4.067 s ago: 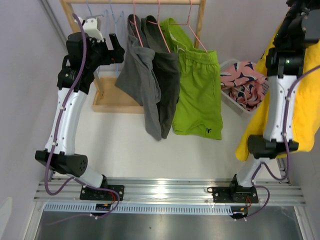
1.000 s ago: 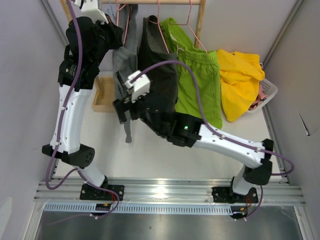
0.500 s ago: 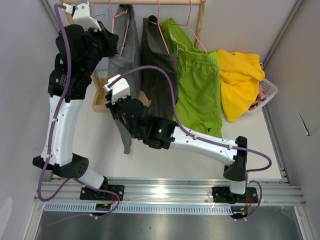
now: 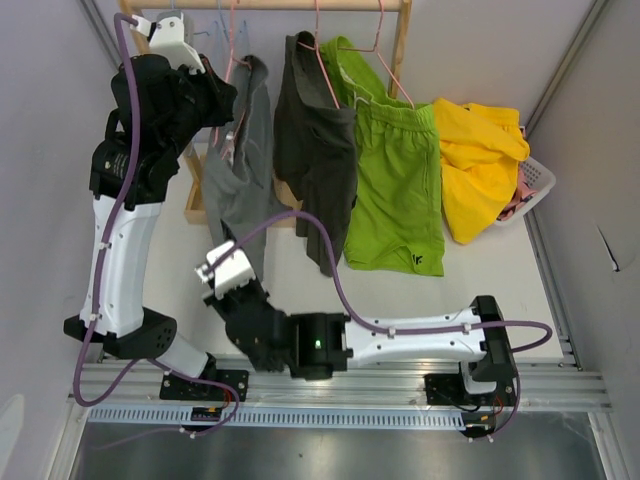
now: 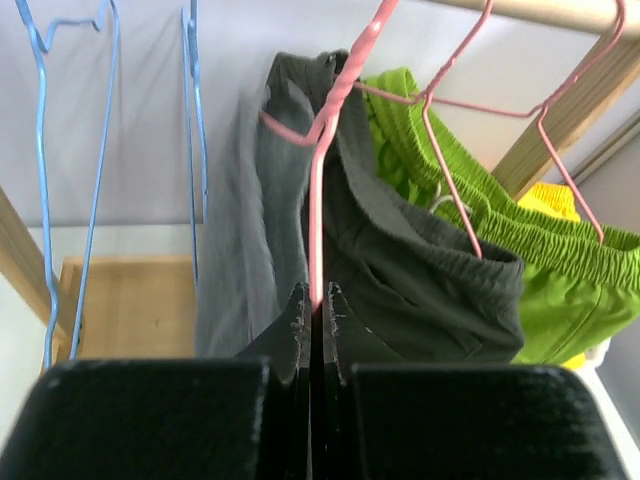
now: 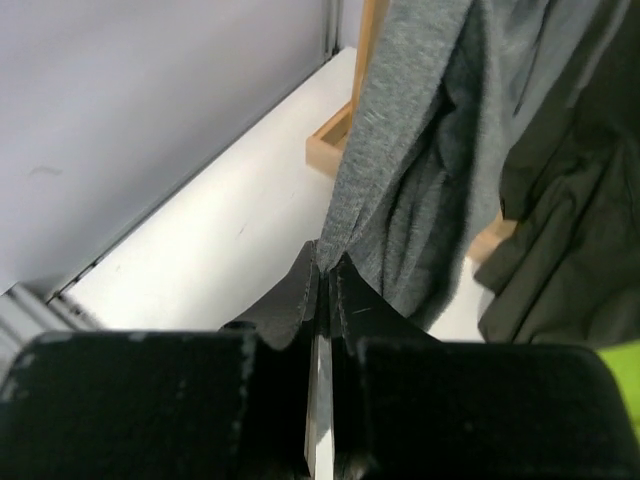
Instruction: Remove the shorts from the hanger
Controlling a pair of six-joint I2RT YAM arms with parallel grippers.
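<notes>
Our left pincer (image 5: 315,300) is clenched on the pink hanger (image 5: 318,170), from which the grey shorts (image 6: 400,170) hang over the table (image 6: 230,230). Our right pincer (image 6: 324,264) grips their lower edge; we should brace the hanger and draw the fabric steadily down and toward us, so it slides free.

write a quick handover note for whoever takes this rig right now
Left gripper: shut on the pink hanger wire at the rack.
Right gripper: shut on the hem of the lighter grey shorts, which hang on that hanger.
Done: yellow shorts off, lying on the basket.
Left to do: pull the grey pair free, then dark grey shorts and lime green shorts.
</notes>
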